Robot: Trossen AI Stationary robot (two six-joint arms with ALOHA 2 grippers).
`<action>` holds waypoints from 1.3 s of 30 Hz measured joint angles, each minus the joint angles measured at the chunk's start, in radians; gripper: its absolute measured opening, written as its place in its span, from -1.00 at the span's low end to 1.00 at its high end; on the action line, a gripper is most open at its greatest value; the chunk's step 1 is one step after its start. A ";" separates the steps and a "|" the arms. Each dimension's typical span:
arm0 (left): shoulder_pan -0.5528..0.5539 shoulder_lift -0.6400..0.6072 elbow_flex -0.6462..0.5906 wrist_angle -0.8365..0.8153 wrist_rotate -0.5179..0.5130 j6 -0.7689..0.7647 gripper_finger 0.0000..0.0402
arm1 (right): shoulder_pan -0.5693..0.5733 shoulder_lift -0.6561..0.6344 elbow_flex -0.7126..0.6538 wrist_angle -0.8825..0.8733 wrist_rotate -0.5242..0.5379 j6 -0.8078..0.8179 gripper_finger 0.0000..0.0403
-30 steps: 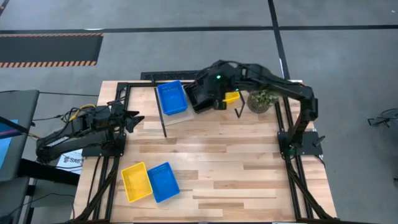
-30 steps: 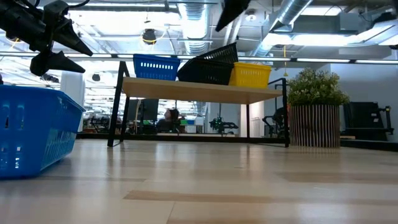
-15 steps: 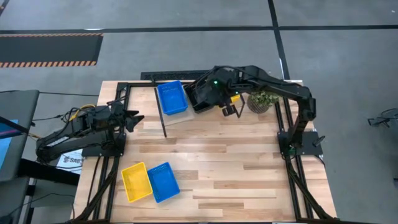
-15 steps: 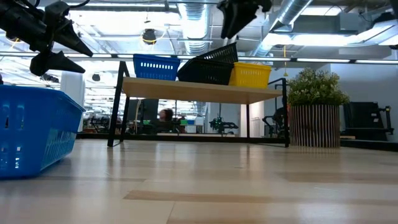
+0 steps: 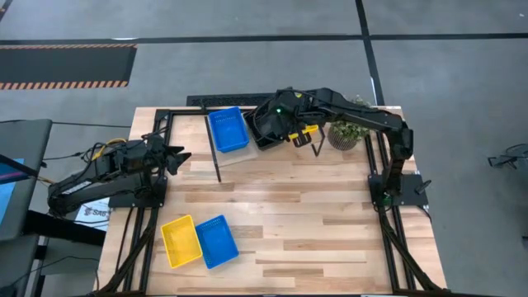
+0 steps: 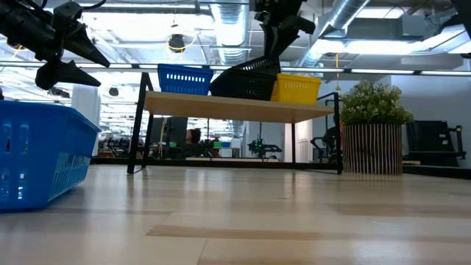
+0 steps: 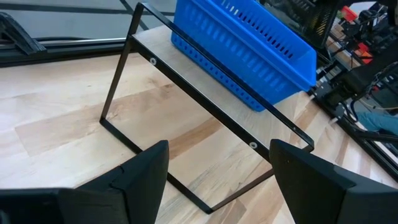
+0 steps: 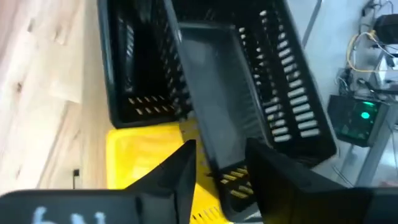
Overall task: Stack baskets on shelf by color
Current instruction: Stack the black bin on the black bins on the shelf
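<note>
The tilted black basket (image 6: 246, 79) on the shelf (image 6: 239, 107) has the right hand (image 8: 219, 163) closing on its rim. The left hand (image 7: 217, 177) is held spread above the tabletop (image 5: 280, 214). Some large letters can be read by the left arm's base.

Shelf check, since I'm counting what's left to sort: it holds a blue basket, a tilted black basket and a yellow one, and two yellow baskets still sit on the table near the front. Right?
Not quite. The shelf does hold a blue basket, a tilted black basket and a yellow one. But the high view shows the two on the table are one yellow basket and one blue basket, not two yellow.
</note>
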 joint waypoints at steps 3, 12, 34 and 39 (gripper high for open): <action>0.000 0.000 0.000 0.000 0.000 0.000 0.32 | 0.000 0.001 0.000 -0.007 0.012 0.001 -0.33; 0.000 0.000 0.000 0.000 0.000 0.000 0.32 | 0.000 0.001 0.000 -0.032 0.019 0.001 -0.80; 0.000 0.000 0.000 0.000 0.001 0.000 0.32 | 0.080 -0.004 0.184 -0.010 0.107 0.874 -0.90; 0.000 0.000 0.000 0.000 0.001 -0.001 0.32 | 0.094 0.009 0.184 0.034 0.128 1.112 -0.90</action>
